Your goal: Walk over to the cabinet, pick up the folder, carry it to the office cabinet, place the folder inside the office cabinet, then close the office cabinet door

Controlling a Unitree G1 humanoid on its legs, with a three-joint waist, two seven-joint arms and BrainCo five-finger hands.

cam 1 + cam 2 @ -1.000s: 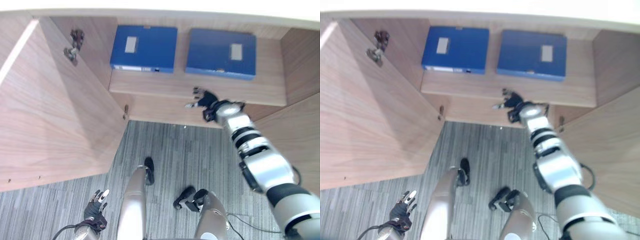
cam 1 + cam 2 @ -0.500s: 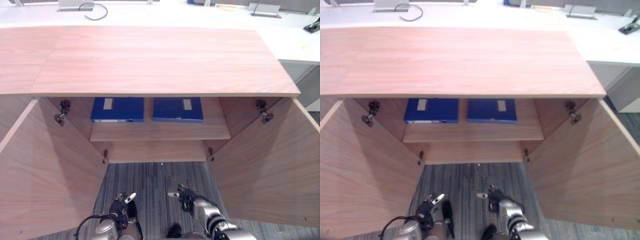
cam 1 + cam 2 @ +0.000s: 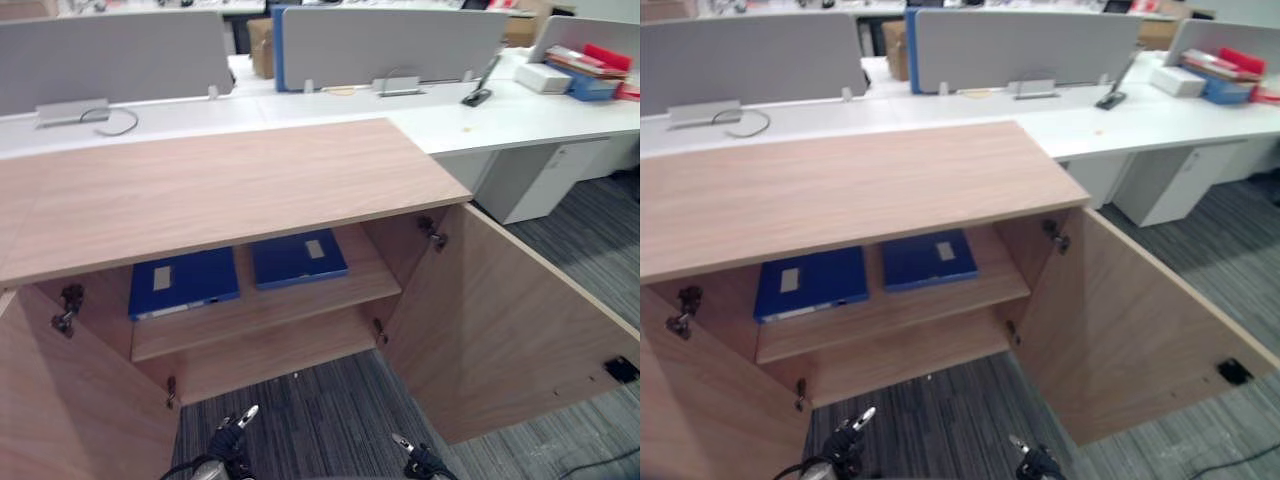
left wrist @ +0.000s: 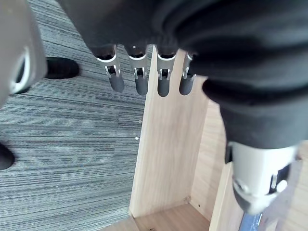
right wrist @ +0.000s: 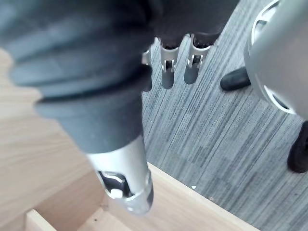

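Observation:
Two blue folders lie flat side by side on the shelf (image 3: 270,310) of the open wooden cabinet (image 3: 200,190): the left folder (image 3: 183,282) and the right folder (image 3: 297,257). Both hands hang low over the grey carpet in front of the cabinet, well short of the folders. My left hand (image 3: 232,436) is open with straight fingers (image 4: 139,77) and holds nothing. My right hand (image 3: 418,460) is also open, its fingers (image 5: 168,67) straight and empty.
Both cabinet doors stand wide open: the right door (image 3: 510,330) swings out toward me, the left door (image 3: 60,420) stands at the view's left edge. Behind the cabinet are white desks (image 3: 500,105) with grey dividers (image 3: 110,60). Striped carpet (image 3: 320,420) lies before the cabinet.
The camera has swung up, so the cabinet top and the desks now show. My right hand has come down from the shelf's front edge to low over the carpet.

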